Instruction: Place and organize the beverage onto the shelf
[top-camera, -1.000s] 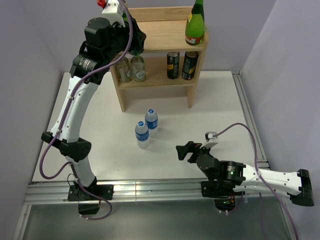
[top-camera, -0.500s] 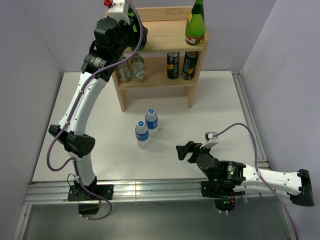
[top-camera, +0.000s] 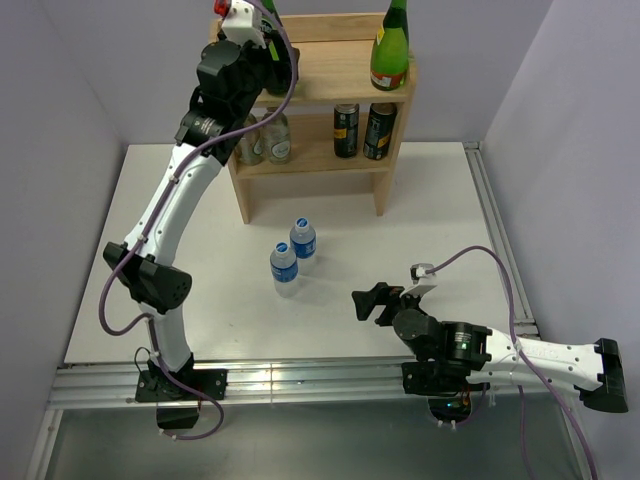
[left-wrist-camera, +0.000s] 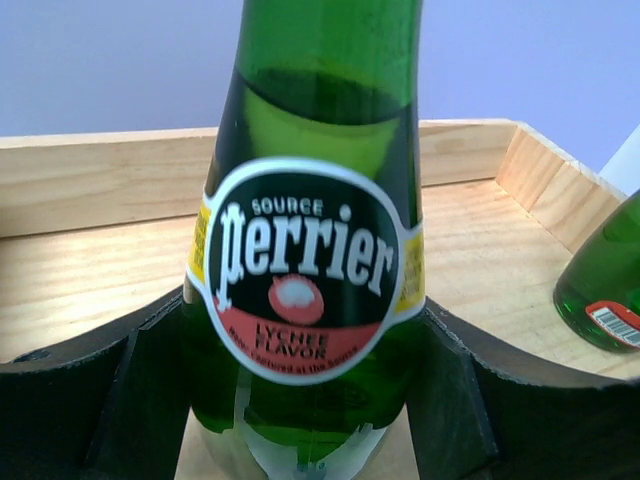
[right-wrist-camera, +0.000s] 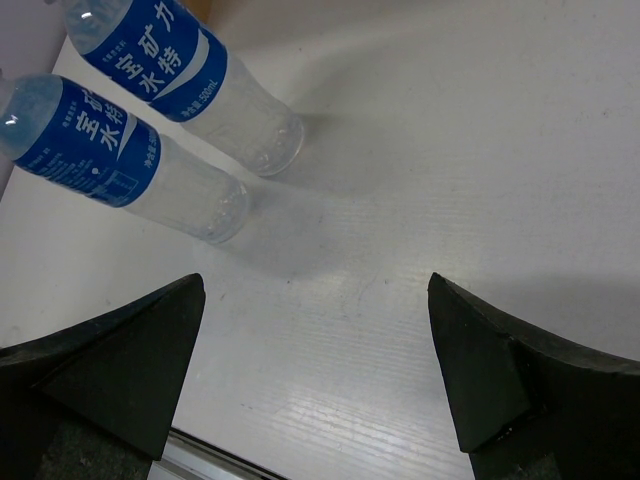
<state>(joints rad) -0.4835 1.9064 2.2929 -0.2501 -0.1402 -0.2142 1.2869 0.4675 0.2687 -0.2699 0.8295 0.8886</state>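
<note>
Shelf (top-camera: 330, 70) of pale wood stands far on the white table (top-camera: 200, 230), lilac walls (top-camera: 60, 60) around — left gripper (left-wrist-camera: 305, 330) pinches a Perrier bottle (left-wrist-camera: 310, 260), base cut off; right gripper (right-wrist-camera: 315, 330) spread.

Your white table (top-camera: 450, 220) carries the shelf (top-camera: 320, 165) and two water bottles (top-camera: 303, 240) before it. On the top board (top-camera: 330, 65): a green bottle (top-camera: 390, 55) at right, a Perrier bottle (left-wrist-camera: 310, 260) at left, its footing hidden. On the lower board (top-camera: 315, 152): two clear bottles (top-camera: 277, 138) and two cans (top-camera: 346, 130).

The green bottle (left-wrist-camera: 312, 260) is smooth, glossy glass, the shelf (left-wrist-camera: 90, 280) is matt pale wood with visible grain, the water bottles (right-wrist-camera: 195, 190) are clear shiny plastic, and the table (right-wrist-camera: 420, 150) is matt white.
</note>
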